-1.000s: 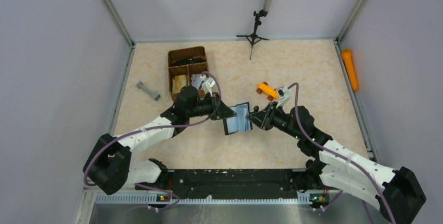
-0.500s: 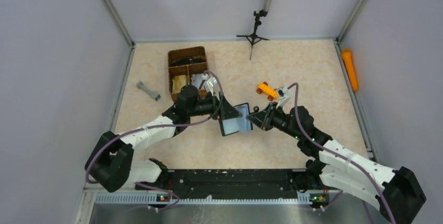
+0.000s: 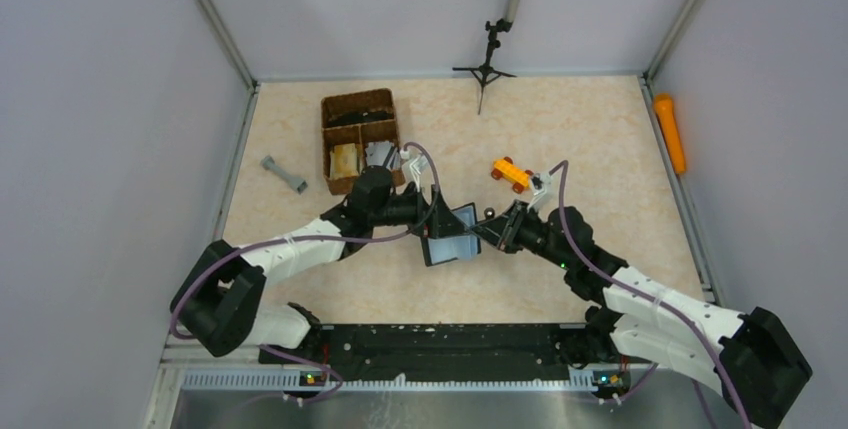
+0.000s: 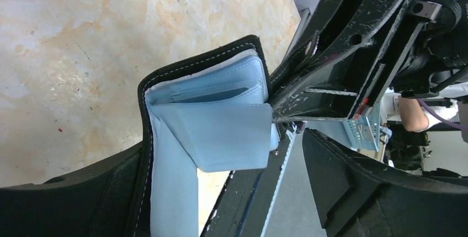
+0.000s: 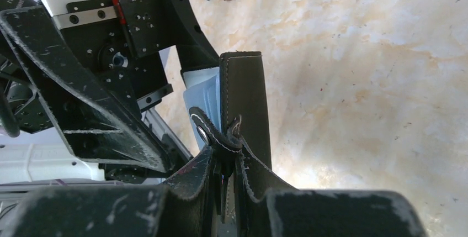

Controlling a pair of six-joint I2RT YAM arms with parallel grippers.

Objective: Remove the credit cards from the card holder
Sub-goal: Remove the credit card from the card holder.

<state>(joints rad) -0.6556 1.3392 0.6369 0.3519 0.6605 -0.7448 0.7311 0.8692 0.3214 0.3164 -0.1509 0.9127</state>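
the right gripper (image 5: 227, 154) is pinching the snap edge of the open holder (image 3: 455, 239), holding it over the middle of the table (image 3: 560, 129), while the left gripper (image 3: 436, 221) is gaping wide, one finger (image 4: 72, 204) lying against the holder's black back.

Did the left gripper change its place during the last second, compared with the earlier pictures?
Yes. In the top view the left gripper has shifted a little to the right, farther from the wicker basket, which has stayed where it was.

Black card holder (image 4: 212, 129) with pale-blue lining.
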